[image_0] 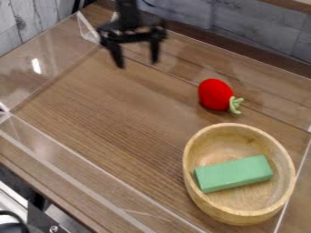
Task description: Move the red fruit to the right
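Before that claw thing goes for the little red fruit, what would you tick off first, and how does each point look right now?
1. End effector open: ok, fingers spread.
2. Holding nothing: ok.
3. Red fruit in plain sight: ok, lying on the table, green stem end to the right.
4. Path to the fruit unobstructed: ok, bare wood between them.
5. End effector above the fruit: not ok, it is off to the upper left.
6. Wooden bowl with green block apart from the fruit: ok.

red fruit (pixel 216 93) with green stem, green block (pixel 234 174), tan wooden bowl (pixel 206 142)
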Controlling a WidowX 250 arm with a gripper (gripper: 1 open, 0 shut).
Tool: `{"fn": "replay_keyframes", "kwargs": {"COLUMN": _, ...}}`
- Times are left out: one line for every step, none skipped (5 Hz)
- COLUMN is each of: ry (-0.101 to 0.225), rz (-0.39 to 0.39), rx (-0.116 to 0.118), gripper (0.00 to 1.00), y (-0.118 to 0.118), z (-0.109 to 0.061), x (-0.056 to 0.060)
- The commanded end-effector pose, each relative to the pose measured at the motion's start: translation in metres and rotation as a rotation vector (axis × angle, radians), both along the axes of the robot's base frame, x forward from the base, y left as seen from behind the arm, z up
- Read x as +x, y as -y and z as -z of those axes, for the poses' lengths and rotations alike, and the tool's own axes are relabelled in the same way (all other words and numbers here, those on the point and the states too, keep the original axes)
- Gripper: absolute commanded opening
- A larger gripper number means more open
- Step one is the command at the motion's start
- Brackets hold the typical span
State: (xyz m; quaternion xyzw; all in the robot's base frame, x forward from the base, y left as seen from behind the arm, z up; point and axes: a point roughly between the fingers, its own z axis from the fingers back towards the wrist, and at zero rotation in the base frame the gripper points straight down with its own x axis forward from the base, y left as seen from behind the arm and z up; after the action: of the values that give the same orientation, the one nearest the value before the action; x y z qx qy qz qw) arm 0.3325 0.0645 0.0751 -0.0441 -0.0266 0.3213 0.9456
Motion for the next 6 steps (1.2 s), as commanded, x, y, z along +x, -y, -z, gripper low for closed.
{"fn": "replay_keyframes", "kwargs": {"ry": 0.063, "rz": -0.089, "rx": -0.007, "gripper": 1.0, "y": 0.036, "z": -0.009, "x": 0.01}}
{"fn": "replay_keyframes", "kwargs": {"ry": 0.071, "rz": -0.132, "rx": -0.026, "gripper": 1.0, "y": 0.074, "z": -0.015, "x": 0.02}}
{"fn": "replay_keyframes", "kwargs": {"ry": 0.075, "rz": -0.127, "rx": -0.036, "gripper": 1.0, "y": 0.099, "z": -0.023, "x": 0.029}}
{"fn": "replay_keyframes", "kwargs": {"ry": 0.079, "rz": -0.118, "rx": -0.031, "gripper": 1.0, "y": 0.113, "z": -0.019, "x": 0.031}}
{"fn": "replay_keyframes", "kwargs": {"ry": 0.084, "rz": -0.111, "rx": -0.023, "gripper": 1.0, "y": 0.119, "z": -0.012, "x": 0.031}}
{"fn": "replay_keyframes", "kwargs": {"ry": 0.087, "rz": -0.155, "rx": -0.011, "gripper": 1.0, "y": 0.127, "z": -0.005, "x": 0.039}}
